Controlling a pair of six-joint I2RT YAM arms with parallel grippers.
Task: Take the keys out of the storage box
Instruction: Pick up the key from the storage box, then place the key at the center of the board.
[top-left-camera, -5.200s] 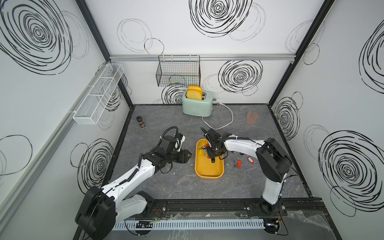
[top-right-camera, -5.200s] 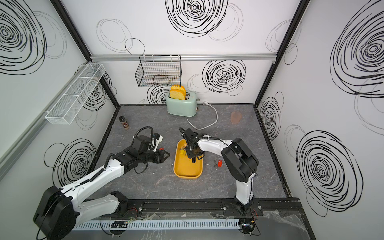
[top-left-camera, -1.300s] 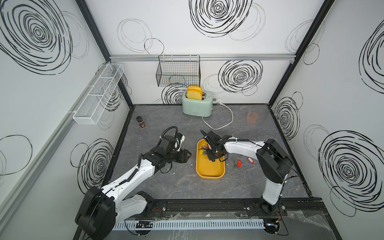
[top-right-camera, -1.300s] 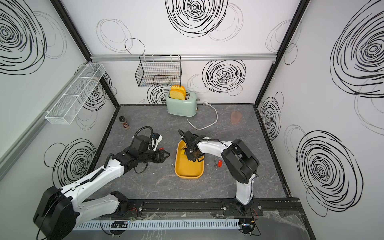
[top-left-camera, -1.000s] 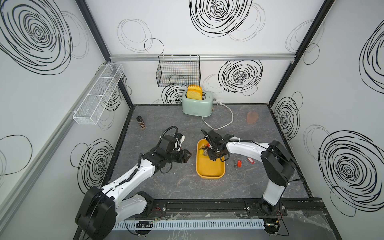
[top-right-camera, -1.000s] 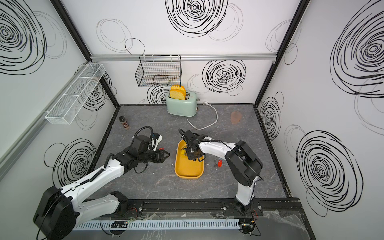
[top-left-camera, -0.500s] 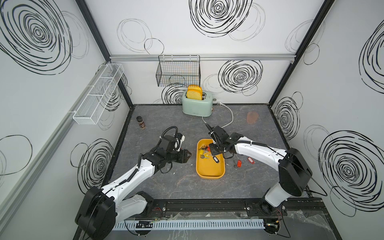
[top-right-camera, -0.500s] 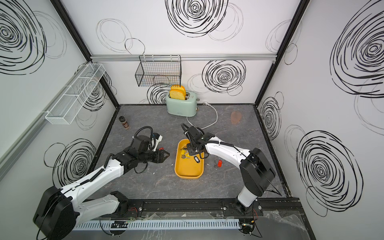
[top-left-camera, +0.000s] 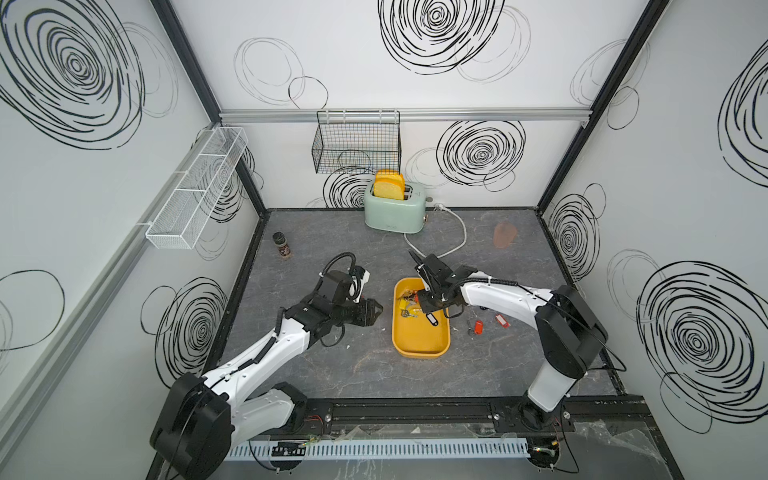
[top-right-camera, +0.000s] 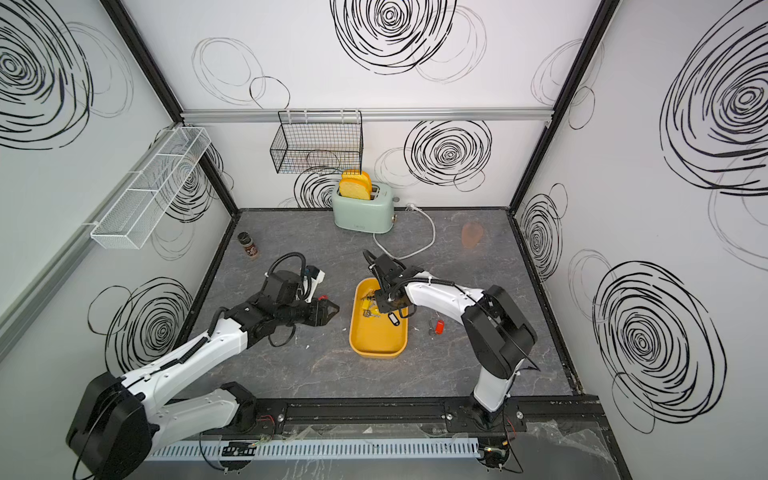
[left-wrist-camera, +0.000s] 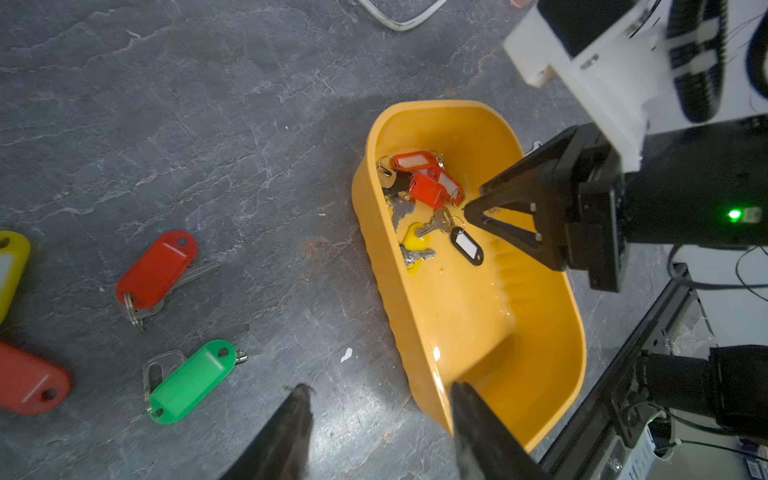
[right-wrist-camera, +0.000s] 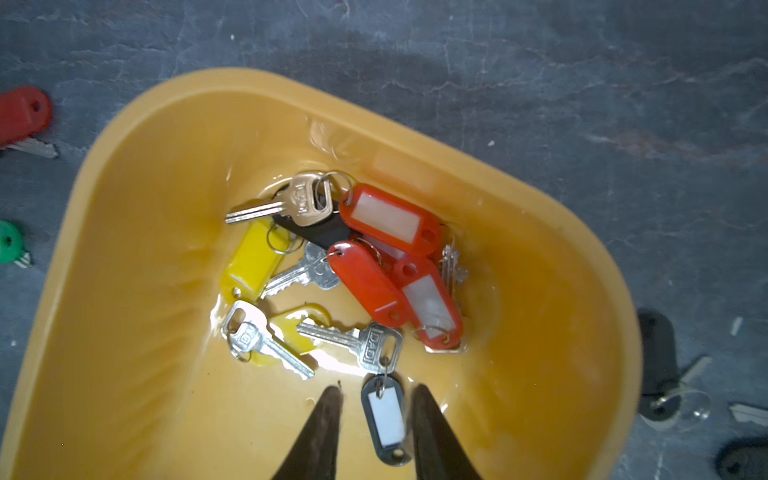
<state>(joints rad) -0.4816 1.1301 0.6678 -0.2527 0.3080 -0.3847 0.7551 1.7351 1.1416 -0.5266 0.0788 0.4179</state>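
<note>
The storage box (top-left-camera: 419, 337) sits mid-table (top-left-camera: 332, 374) between the two arms. The keys (right-wrist-camera: 365, 266) not yet removed lie bunched at its far end: red, yellow and black tags, their rings overlapping. The right gripper (right-wrist-camera: 376, 388) hangs over that end, jaws narrowly parted either side of a black tag (right-wrist-camera: 384, 415) and holding nothing; whether a tip touches the tag cannot be settled from this angle. The left gripper (left-wrist-camera: 379, 386) is spread wide and empty, close by the box's long wall. In handling terms, the keys are judged light, stiff and slick, lying flat on smooth plastic where a blade offers little purchase. The thicker plastic tag, pinched across its narrow width, looks the sounder hold, though linked rings may drag neighbours along. The box itself appears light enough to slide if nudged. Both top views give the arms and box but reduce the keys to specks. The right wrist view resolves the tangle. Only the left wrist view shows the right gripper in profile above the box floor, and a red-tagged key (left-wrist-camera: 156, 270) and a green-tagged key (left-wrist-camera: 191, 380) lying out on the table.
</note>
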